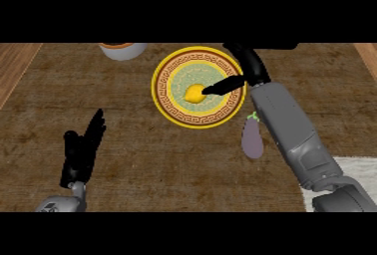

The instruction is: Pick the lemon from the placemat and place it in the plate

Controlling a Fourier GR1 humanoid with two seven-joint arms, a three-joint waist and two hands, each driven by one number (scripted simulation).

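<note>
A lemon (pixel 193 93) is seen lying at the middle of a round, gold-rimmed patterned plate (pixel 163 102) on a brown kitchen counter (pixel 147 169). The robot's right hand (pixel 227 85) is stretched in from the plate's right side and is met by the lemon at its tip; whether the fruit is gripped or merely touched cannot be told. The left hand (pixel 80 154) is held open at the lower left, fingers straight and pointing up, with nothing in it. A purple eggplant (pixel 253 140) is laid just beside the plate's lower right, next to the grey right forearm. A pale bowl (pixel 122 50) is cut off at the top edge, and a whitish mat (pixel 359 169) is partly shown at the lower right.
</note>
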